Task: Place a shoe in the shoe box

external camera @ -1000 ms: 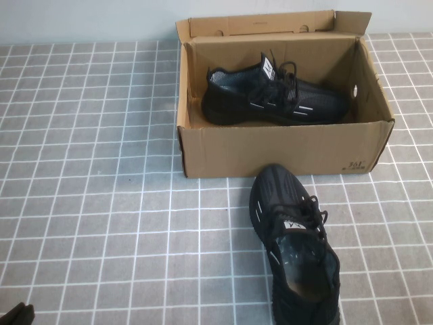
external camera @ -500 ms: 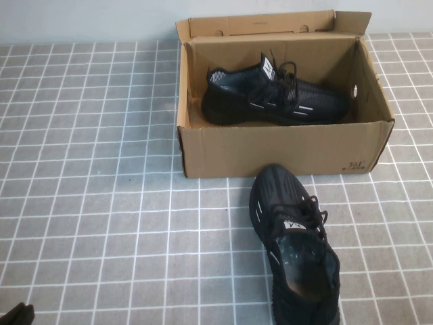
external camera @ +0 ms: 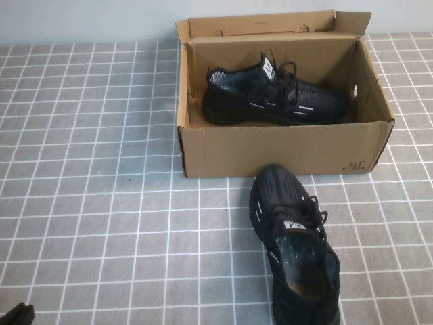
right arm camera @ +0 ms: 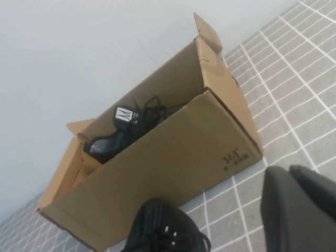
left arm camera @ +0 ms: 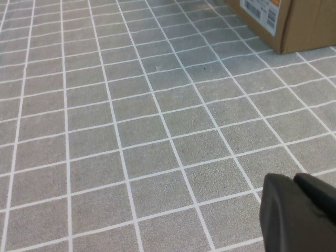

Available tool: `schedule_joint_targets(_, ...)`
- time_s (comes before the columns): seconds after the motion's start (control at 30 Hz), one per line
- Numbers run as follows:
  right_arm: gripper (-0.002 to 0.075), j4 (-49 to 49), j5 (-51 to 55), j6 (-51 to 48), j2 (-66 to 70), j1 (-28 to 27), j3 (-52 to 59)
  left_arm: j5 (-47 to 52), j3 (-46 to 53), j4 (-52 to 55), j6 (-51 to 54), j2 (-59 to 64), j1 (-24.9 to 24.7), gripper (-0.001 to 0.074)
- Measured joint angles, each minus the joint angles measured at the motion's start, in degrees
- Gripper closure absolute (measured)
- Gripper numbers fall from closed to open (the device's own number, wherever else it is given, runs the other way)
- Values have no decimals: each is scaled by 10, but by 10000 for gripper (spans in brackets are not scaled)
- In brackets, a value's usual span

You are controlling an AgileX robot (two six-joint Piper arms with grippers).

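The brown shoe box (external camera: 284, 145) stands open at the back of the table, its flap lid upright behind it. One black sneaker (external camera: 274, 95) sits upright inside it. A second black sneaker (external camera: 294, 244) rests on the table in front of the box, toe towards the box. My left gripper (external camera: 17, 315) is at the near left corner, shut and empty, far from both shoes; in the left wrist view (left arm camera: 294, 181) it hangs over bare tiles. My right gripper (right arm camera: 290, 173) is shut and empty, well short of the box; it is out of the high view.
Grey tiled tabletop (external camera: 101, 169) spreads left of the box. A pale wall (external camera: 81, 20) runs behind. The box's labelled end shows in the left wrist view (left arm camera: 294, 21). The right wrist view shows the sneaker in the box (right arm camera: 123, 134) and the toe of the other sneaker (right arm camera: 163, 231).
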Motion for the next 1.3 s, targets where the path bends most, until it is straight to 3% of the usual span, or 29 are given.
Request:
schedule_joint_targets(0.83,742,23,20,0,0,0,0,0,0,0,0,0,0,736)
schedule_joint_targets(1.07,742,13,127,0,11,0,-102,0,0,0,0,0,0,736)
schedule_joint_targets(1.3,742,-98,367,0,211,0,-304,0,0,0,0,0,0,736)
